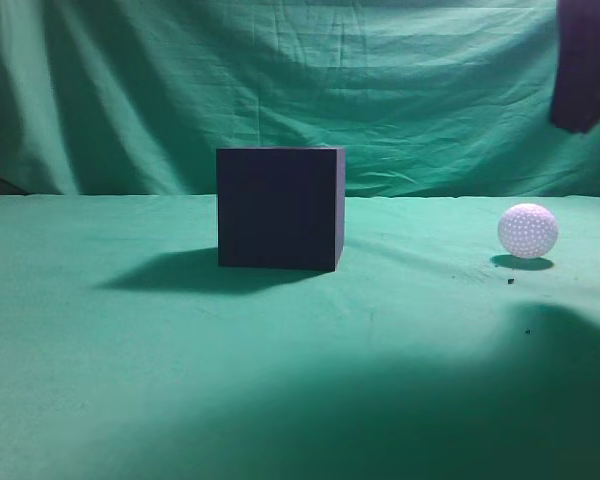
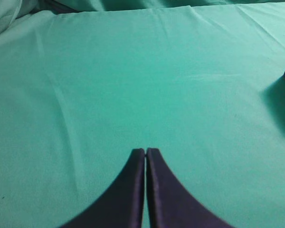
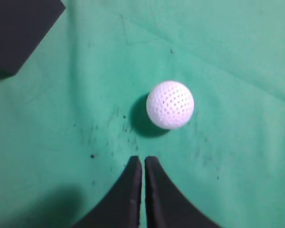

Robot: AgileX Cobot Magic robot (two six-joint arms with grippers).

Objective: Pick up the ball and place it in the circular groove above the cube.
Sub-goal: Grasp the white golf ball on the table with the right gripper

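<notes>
1. The cube [image 1: 280, 207] is seen standing on the green-draped worktop [image 1: 180, 350].
2. The ball [image 1: 528, 231] is found on the worktop, well apart from the cube, to its right.
3. The right tool [image 3: 143, 159] is held above the ball, fingers pressed together, nothing gripped.
4. The left tool [image 2: 146, 151] is likewise pressed together, left of the cube, holding nothing.

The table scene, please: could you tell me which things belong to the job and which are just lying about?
Job: ball, cube, right gripper shut and hovering near the ball.
Just there: green cloth, dark specks on it, left gripper shut over bare cloth.
</notes>
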